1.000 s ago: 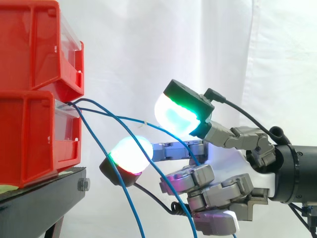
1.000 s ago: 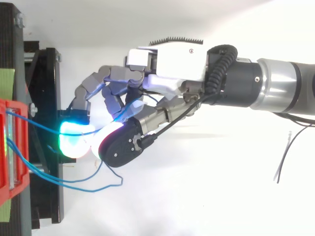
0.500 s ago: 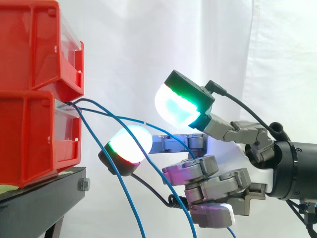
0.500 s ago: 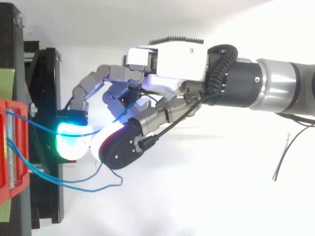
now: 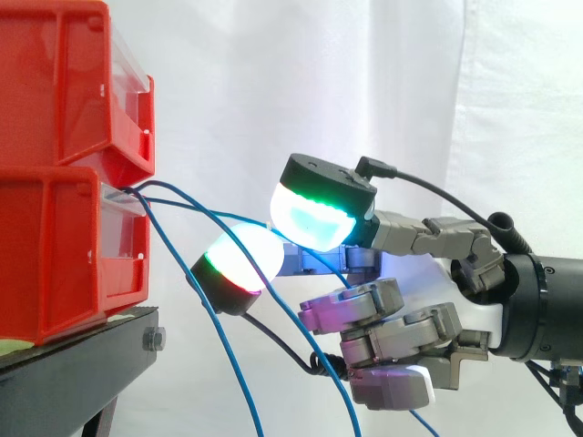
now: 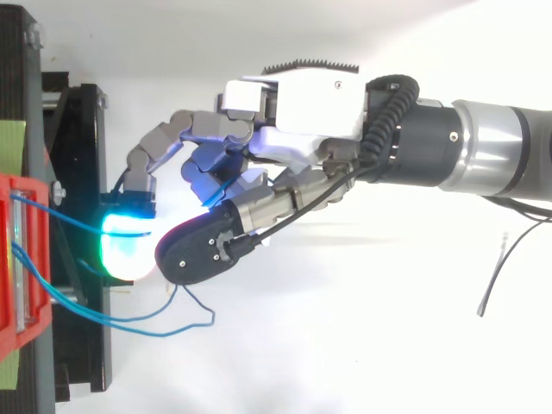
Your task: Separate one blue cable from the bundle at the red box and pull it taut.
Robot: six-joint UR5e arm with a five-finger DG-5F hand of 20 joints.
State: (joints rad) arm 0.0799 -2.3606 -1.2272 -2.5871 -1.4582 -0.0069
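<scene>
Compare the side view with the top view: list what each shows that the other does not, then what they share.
Side view: the upper red bin sits on the lower red bin, on the black stand; other blue cables leave the lower bin's front and hang down past the hand. Top view: the arm's silver forearm, a slack loop of blue cable beside the stand, a thin loose wire at the right. Both: the hand, its fingers pinching one blue cable that runs from the bins.
</scene>
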